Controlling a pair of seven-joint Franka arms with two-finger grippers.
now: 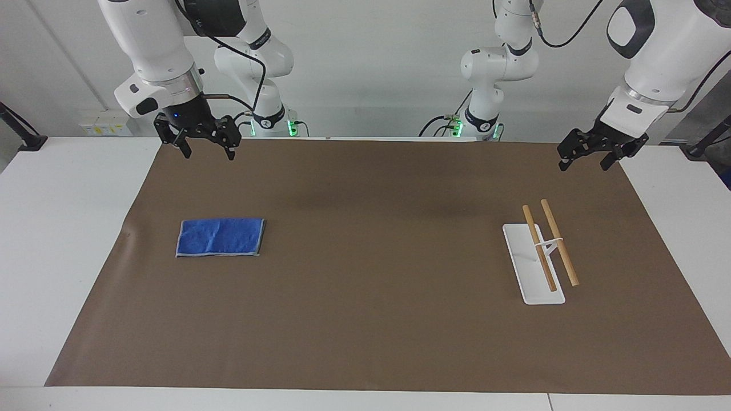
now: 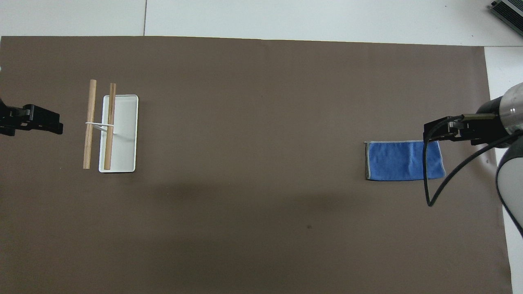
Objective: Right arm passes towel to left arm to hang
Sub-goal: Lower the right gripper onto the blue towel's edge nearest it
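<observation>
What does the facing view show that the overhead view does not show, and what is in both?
Only the facing view shows both arms' bases and upper links, and that the right pincer and left pincer hang open above the mat, touching nothing. Only the overhead view shows a dark device at the table's corner. Both show the folded blue towel flat on the brown mat and the white rack with two wooden rods.

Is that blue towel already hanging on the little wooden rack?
No, the towel lies flat on the brown mat at the right arm's end of the table, while the rack stands bare at the left arm's end.
</observation>
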